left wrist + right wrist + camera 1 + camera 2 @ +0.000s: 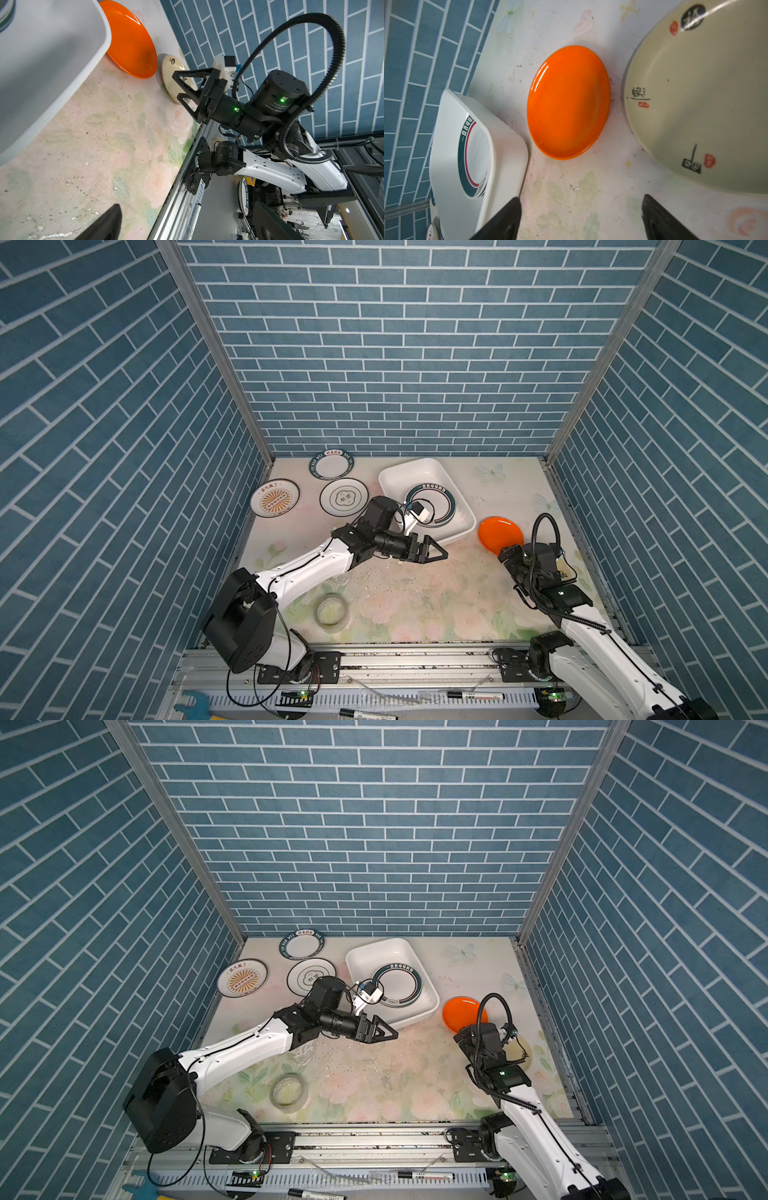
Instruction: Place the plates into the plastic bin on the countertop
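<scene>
In both top views we see the white plastic bin (415,472) on the floral countertop (415,601), a green-rimmed plate (444,508) lying inside it. A sunburst plate (274,498), a ringed plate (343,497) and a green-lettered plate (331,464) lie left of it. The orange plate (496,531) sits just beside the bin's near right corner. The right arm hides most of the pale yellow plate (706,104) there; the right wrist view shows its calligraphy. Only the left wrist view shows the right gripper (176,84) side-on, jaws spread and empty. The left gripper (442,551) hangs near the bin, released, gripping nothing.
</scene>
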